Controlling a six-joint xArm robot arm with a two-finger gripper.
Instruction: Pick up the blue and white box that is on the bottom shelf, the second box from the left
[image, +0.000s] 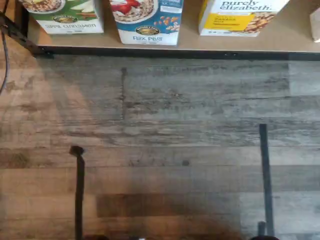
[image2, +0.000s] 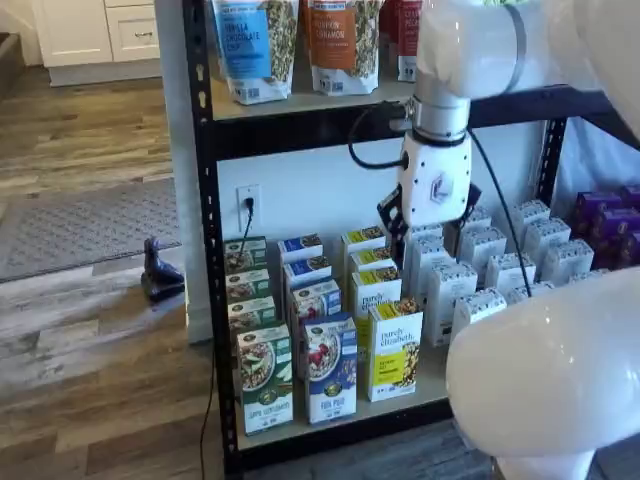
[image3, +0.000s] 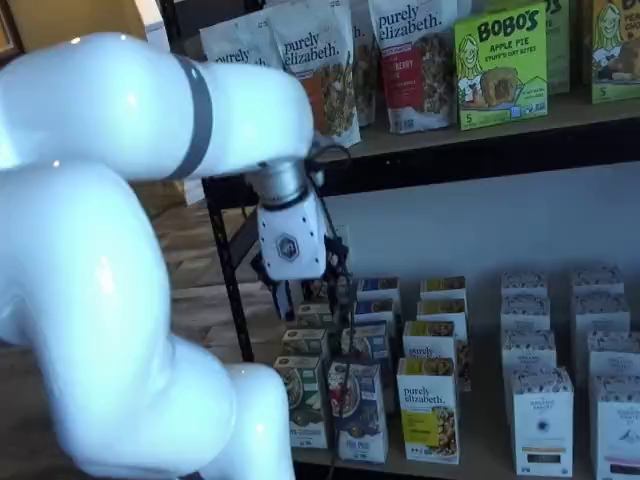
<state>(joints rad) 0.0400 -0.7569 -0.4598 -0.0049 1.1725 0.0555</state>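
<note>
The blue and white box (image: 147, 20) stands at the front edge of the bottom shelf (image: 190, 46), between a green-and-white carton and a yellow-and-white carton. It shows in both shelf views (image2: 330, 368) (image3: 355, 410), at the head of a row of like boxes. My gripper (image2: 432, 222) hangs on the white arm in front of the shelf, higher than the box and a little to its right. In a shelf view (image3: 298, 285) it sits above and in front of the box. Its black fingers show only in part, so no gap can be made out. It holds nothing.
The green-and-white carton (image2: 265, 378) and the yellow-and-white carton (image2: 395, 355) flank the box closely. Several white cartons (image2: 500, 270) fill the shelf's right side. An upper shelf with bags (image2: 300, 40) is overhead. A black rack upright (image2: 205, 250) and a hanging cable (image2: 215, 400) are at the left.
</note>
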